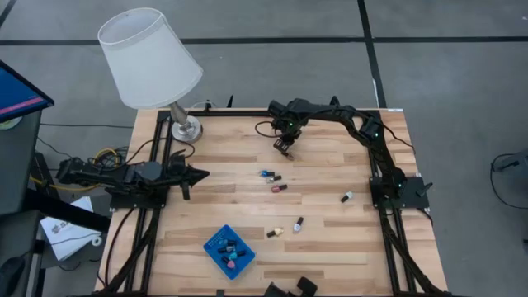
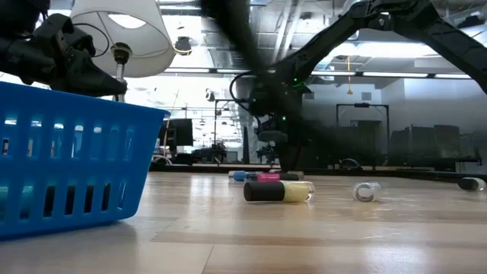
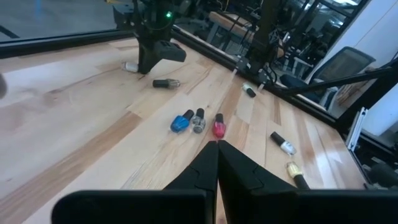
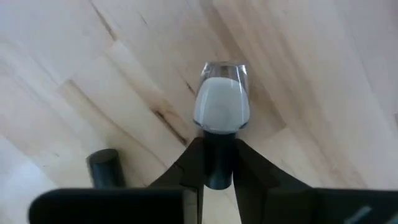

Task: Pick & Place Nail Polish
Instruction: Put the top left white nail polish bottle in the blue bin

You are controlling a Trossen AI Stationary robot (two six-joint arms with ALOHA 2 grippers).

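My right gripper (image 1: 285,148) is at the far middle of the table, shut on a white nail polish bottle (image 4: 222,99). A dark bottle (image 3: 166,83) lies beside it. My left gripper (image 1: 198,175) waits at the table's left side, shut and empty; its fingers (image 3: 217,158) point toward a blue bottle (image 1: 264,174), a grey one (image 3: 198,120) and a red one (image 1: 279,188) lying on their sides mid-table. A white bottle (image 1: 347,196) lies to the right, and a yellow one (image 1: 273,233) and another (image 1: 299,223) lie nearer the front. The blue tray (image 1: 216,255) holds several bottles. My right gripper pinches the white bottle's dark cap (image 4: 217,149) between its two fingers, coming from above. The glass body (image 4: 222,102) sticks out past the fingertips. Whether the bottle rests on the wood or hangs just clear of it, I cannot tell.
A lamp with a white shade (image 1: 151,58) stands on its metal base (image 1: 186,128) at the far left corner. Black frame rails run along the table's left (image 1: 157,190), right (image 1: 384,190) and far edges. The blue tray also fills the low view's left side (image 2: 68,160).
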